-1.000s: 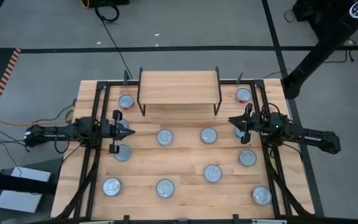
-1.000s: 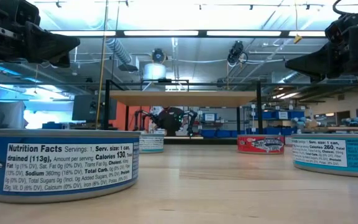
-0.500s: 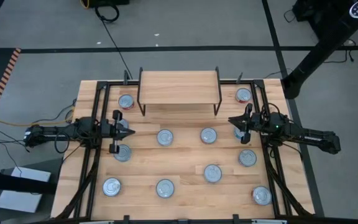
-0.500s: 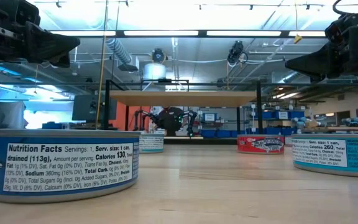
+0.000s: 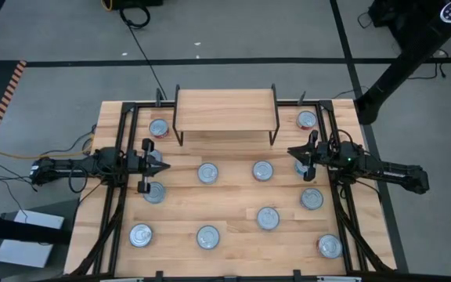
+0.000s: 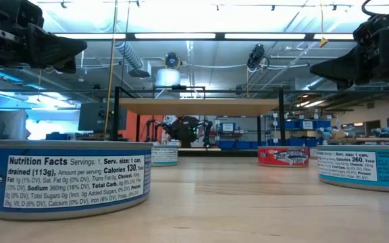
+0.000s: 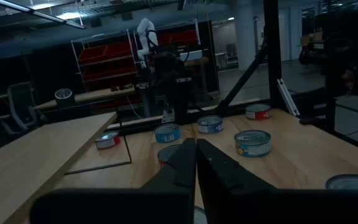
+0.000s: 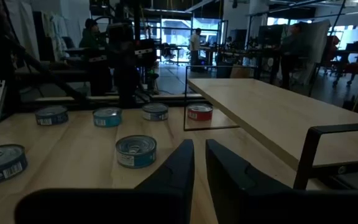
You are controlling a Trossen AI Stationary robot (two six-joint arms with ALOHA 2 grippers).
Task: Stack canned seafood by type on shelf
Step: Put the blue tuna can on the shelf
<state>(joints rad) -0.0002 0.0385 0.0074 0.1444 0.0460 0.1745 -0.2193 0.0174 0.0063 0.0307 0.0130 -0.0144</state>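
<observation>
The light-wood shelf [image 5: 225, 110] stands on thin black legs at the table's far middle, with nothing on its top. Several silver-lidded cans stand upright on the tabletop, among them a red one [image 5: 159, 128] by the shelf's left leg, a red one [image 5: 307, 119] at its right, and two [image 5: 207, 172] [image 5: 263, 170] in front of it. My left gripper [image 5: 163, 166] is shut and hovers above the table's left side, just beyond a can [image 5: 153, 192]. My right gripper [image 5: 291, 151] is slightly open and hovers at the right side, over a can [image 5: 302, 166].
More cans stand toward the near edge [image 5: 140, 235] [image 5: 208, 236] [image 5: 268, 218] [image 5: 329, 247] and at the right [image 5: 312, 198]. In the low view a blue-labelled can [image 6: 66, 179] fills the near left and a teal one [image 6: 367, 167] the right. Black frame rails [image 5: 343, 196] run along both table sides.
</observation>
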